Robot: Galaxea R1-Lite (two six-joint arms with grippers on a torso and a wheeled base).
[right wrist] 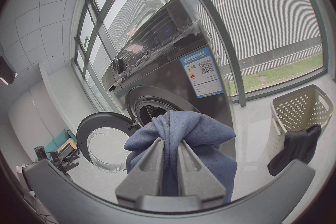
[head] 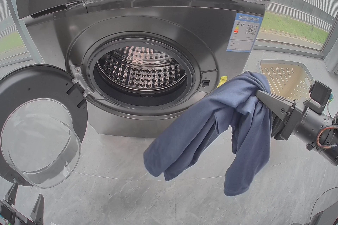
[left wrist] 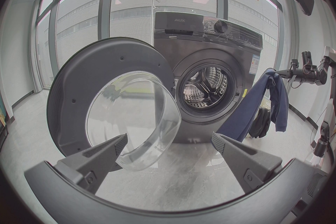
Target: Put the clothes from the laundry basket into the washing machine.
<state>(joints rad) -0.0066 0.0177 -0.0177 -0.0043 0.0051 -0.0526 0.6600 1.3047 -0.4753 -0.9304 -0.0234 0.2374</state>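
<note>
Note that the right pincer (head: 262, 95) is clamped together on a blue garment (head: 211, 123), gripping it at a bunched fold near the top of the cloth. The garment hangs in the air in front of the washing machine (head: 141, 18), just right of the round opening and below the label (head: 244, 32) on the front panel. From the gripped fold, 2 long parts of the cloth droop toward the floor (head: 116, 173): 1 trails out to the left, under the lower edge of the opening, and 1 falls almost straight down beneath the pincer.

Check the door (head: 35, 88). It stands swung fully open on the left side of the machine, with its clear glass bowl facing outward. The steel drum (head: 141, 67) shows through the opening.

Locate the laundry basket (head: 287, 78) on the floor to the right of the machine, close to the window. In the right wrist view, a black garment (right wrist: 295, 147) hangs over the basket's rim and down its outer wall.

Observe the left pincer (left wrist: 168, 139) held low above the floor on the left, in front of the open door. Its 2 fingers are spread well apart and hold nothing.
</note>
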